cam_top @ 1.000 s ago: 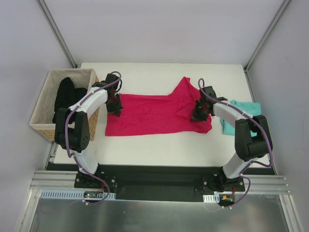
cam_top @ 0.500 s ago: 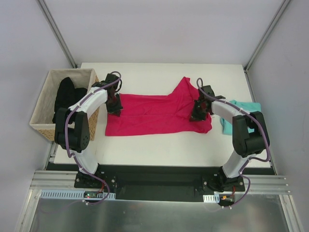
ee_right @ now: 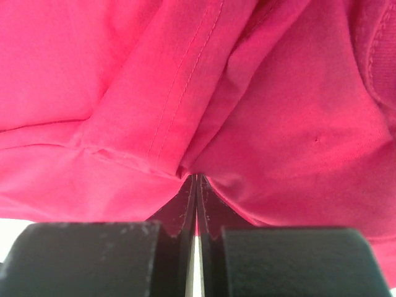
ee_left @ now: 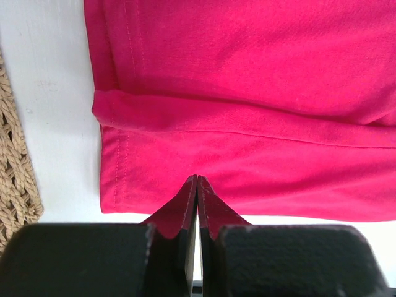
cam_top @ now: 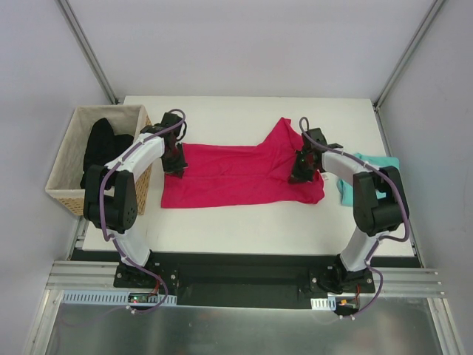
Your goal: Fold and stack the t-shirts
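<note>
- Left pincer (ee_left: 196, 179): black fingers pressed flat together, tips above the bright magenta-pink cloth t-shirt (ee_left: 247, 93) just in from its stitched hem. Only the left wrist view shows this, and it shows no cloth nipped.
- Right pincer (ee_right: 196, 178): shut and empty just over the same shirt, with creases running under its tips. Only the right wrist view shows it.
- Overhead view alone: the shirt lies spread on the white bench (cam_top: 244, 222) between both pincers.
- Plain teal-turquoise cloth t-shirt (cam_top: 346, 194): crumpled at the bench's right edge, partly behind the right arm.
- Woven wicker basket (cam_top: 70, 201), left of the bench, holds a black garment (cam_top: 100, 148).
</note>
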`<state>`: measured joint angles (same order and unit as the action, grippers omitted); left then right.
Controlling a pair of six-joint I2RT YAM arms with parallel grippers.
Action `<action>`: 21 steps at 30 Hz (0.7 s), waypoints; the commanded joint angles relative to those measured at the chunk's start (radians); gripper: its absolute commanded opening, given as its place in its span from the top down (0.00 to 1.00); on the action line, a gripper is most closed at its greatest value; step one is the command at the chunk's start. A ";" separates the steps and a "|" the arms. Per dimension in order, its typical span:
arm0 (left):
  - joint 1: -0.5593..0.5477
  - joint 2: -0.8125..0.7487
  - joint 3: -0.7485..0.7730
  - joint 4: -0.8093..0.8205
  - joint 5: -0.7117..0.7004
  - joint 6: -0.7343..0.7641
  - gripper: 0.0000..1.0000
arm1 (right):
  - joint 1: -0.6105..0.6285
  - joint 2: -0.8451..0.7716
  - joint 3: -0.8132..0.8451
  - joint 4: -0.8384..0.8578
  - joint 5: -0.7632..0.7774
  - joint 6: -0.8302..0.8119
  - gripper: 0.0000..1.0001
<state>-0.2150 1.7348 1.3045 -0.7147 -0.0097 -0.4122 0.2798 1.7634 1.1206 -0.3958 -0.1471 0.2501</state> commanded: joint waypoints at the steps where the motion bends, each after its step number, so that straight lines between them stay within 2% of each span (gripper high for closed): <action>1: -0.003 -0.020 0.006 -0.015 -0.027 -0.011 1.00 | 0.007 0.018 0.044 -0.002 -0.017 -0.006 0.99; 21: -0.003 0.011 0.041 -0.026 -0.029 -0.002 1.00 | 0.010 0.119 0.182 -0.041 -0.023 -0.034 0.99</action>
<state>-0.2150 1.7355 1.3052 -0.7155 -0.0109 -0.4118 0.2855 1.8660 1.2522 -0.4088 -0.1623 0.2382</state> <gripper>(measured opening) 0.003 0.013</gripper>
